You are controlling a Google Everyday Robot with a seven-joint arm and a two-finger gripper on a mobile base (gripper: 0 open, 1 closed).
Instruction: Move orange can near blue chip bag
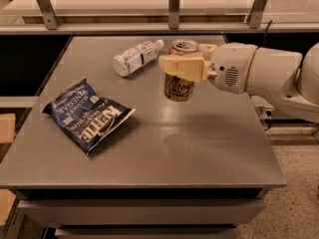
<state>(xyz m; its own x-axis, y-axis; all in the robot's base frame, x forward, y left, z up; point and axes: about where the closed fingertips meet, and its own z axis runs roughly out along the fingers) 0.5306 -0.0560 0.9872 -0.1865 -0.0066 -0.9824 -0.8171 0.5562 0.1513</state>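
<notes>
So here's my view from the remote station: a flat grey table (199, 148) with a matte top, sitting on a thicker grey base. Behind it runs a pale shelf or rail with metal posts (173, 4), the space under that is dark, and there's speckled floor (294, 183) off to the right.

The gripper (180, 59) is over the back middle of the table, coming in from the right on a chunky white arm (259, 73). Its tan fingers (182, 66) are pinched onto the orange can (178, 87) near the top, with the can upright and its silver lid showing just above them. The can looks lifted off the tabletop, though I can't be fully sure from this angle.

A clear plastic bottle (135, 57) lies on its side just left of the gripper and a bit farther back. It's close but not touching.

The blue chip bag (87, 114) lies flat, well off to the left of the gripper and nearer the camera. Between the can and the bag there's only bare tabletop, and the bottle sits off that line.
</notes>
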